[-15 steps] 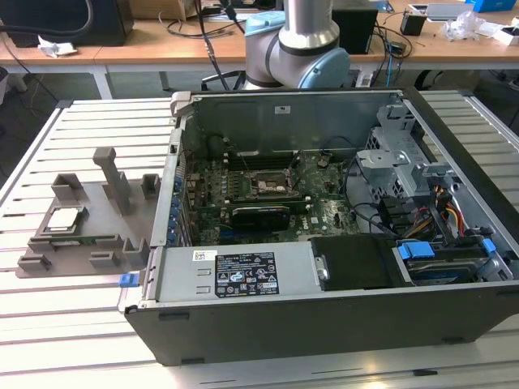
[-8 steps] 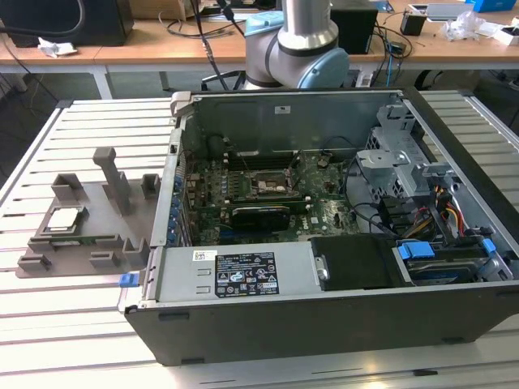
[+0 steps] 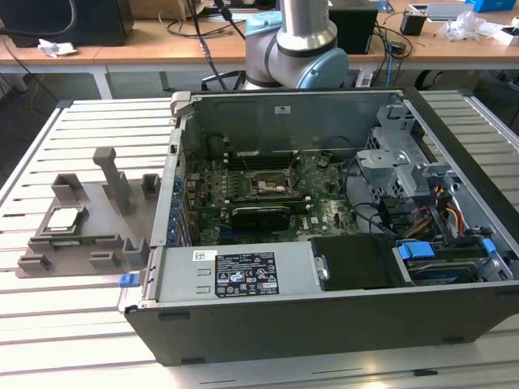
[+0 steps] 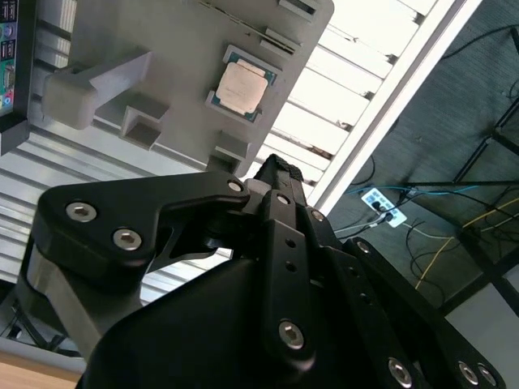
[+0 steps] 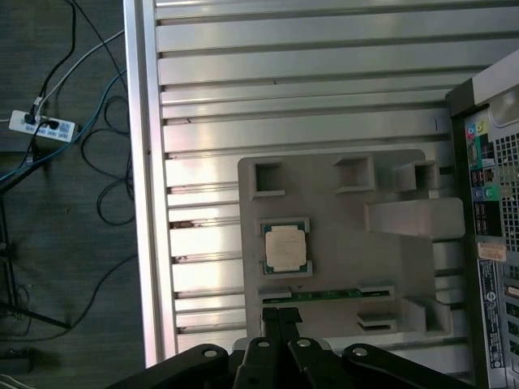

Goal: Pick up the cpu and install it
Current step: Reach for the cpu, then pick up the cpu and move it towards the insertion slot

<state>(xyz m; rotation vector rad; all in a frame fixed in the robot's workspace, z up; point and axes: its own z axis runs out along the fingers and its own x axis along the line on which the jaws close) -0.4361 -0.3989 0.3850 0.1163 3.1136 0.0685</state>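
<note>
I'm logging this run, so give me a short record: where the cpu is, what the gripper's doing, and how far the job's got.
cpu: lies flat in a recess of the grey tray, not held
gripper: shut, empty, up above the tray, apart from the cpu
computer case: open, to the exterior view's right of the tray
progress: cpu not yet picked up

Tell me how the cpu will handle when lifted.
The cpu looks thin, flat and metal-topped: probably stiff and light. It lies flat in a recess of the grey tray, so rolling or tipping seems unlikely. Its smooth top may be slippery.
</note>
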